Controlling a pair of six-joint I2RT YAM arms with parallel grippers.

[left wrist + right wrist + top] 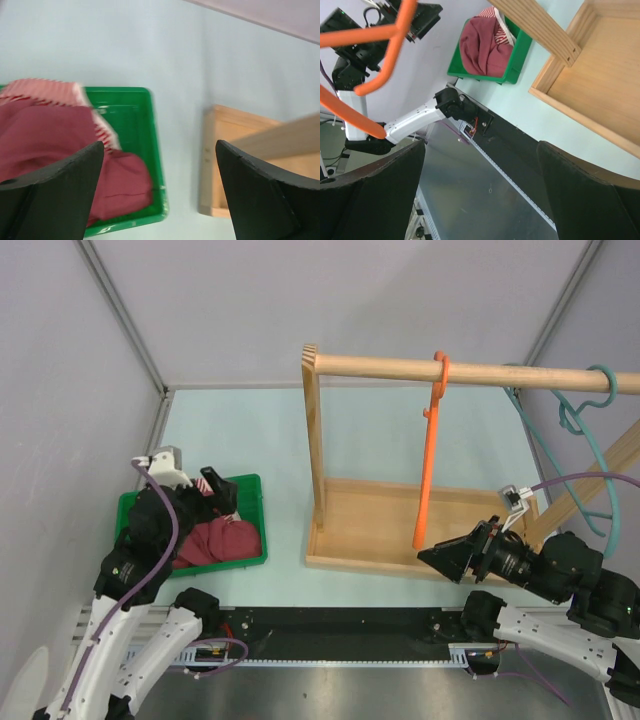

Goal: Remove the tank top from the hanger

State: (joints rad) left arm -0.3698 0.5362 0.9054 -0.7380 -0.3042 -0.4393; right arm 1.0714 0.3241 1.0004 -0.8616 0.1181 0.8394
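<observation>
On bench (250, 420), L side: green tray (251, 484) w/ red tank top (222, 540) bundled inside, off hanger. Centre: wooden rack (314, 460); orange hanger (428, 460) hooked on rail (380, 366), bare. Teal hanger (592, 400) at R end of rail. L pincer (159, 144) above tray, spread wide, nothing held. R pincer (481, 144) by orange hanger's lower end, wide open, empty.

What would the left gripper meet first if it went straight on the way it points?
Likely the bare table top, well past the green tray; depth is unclear, so it might meet the wall beyond instead.
</observation>
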